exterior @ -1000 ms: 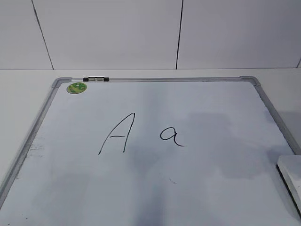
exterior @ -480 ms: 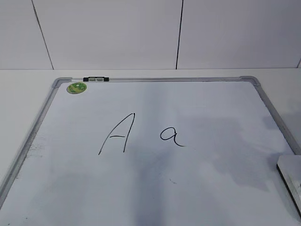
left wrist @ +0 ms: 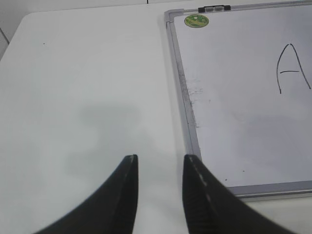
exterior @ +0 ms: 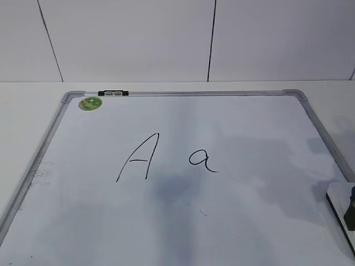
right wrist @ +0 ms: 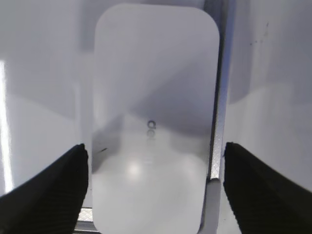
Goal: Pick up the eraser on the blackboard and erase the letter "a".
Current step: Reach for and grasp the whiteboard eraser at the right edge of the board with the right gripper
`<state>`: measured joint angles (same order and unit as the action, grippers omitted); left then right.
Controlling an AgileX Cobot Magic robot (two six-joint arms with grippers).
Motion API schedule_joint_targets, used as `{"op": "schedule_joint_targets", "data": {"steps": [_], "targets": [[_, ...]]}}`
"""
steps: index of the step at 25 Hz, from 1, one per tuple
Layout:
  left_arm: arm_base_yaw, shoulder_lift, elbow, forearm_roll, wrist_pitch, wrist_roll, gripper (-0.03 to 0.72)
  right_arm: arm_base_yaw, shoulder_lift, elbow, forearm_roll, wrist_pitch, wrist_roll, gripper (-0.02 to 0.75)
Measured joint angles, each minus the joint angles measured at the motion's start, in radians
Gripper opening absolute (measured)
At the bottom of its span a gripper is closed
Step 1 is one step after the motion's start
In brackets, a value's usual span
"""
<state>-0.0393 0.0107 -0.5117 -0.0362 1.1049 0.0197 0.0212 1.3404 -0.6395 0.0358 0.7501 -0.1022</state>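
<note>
The eraser (right wrist: 155, 97) is a white rounded oblong block lying at the blackboard's right frame; it also shows at the right edge of the exterior view (exterior: 339, 200). My right gripper (right wrist: 155, 158) is open, its two black fingers on either side of the eraser with gaps; one fingertip shows in the exterior view (exterior: 350, 208). The blackboard (exterior: 233, 221) carries the lowercase letter "a" (exterior: 202, 160) right of a capital "A" (exterior: 137, 157). My left gripper (left wrist: 160, 161) is open and empty over the table, left of the blackboard's frame (left wrist: 187, 112).
A green round sticker (exterior: 90, 103) and a black clip (exterior: 112, 93) sit at the blackboard's far left corner. White table (left wrist: 87, 87) lies left of the board. A white panelled wall (exterior: 177, 39) stands behind.
My right gripper has come down over the eraser; a dark fingertip now shows at the right edge of the exterior view. Shadows on the board have shifted.
</note>
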Motion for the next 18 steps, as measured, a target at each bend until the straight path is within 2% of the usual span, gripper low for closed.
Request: {"op": "schedule_joint_targets", "data": {"steps": [18], "targets": [[0.0, 0.0, 0.0, 0.0, 0.0, 0.0, 0.235, 0.0, 0.13, -0.011, 0.0, -0.106, -0.002, 0.647]]}}
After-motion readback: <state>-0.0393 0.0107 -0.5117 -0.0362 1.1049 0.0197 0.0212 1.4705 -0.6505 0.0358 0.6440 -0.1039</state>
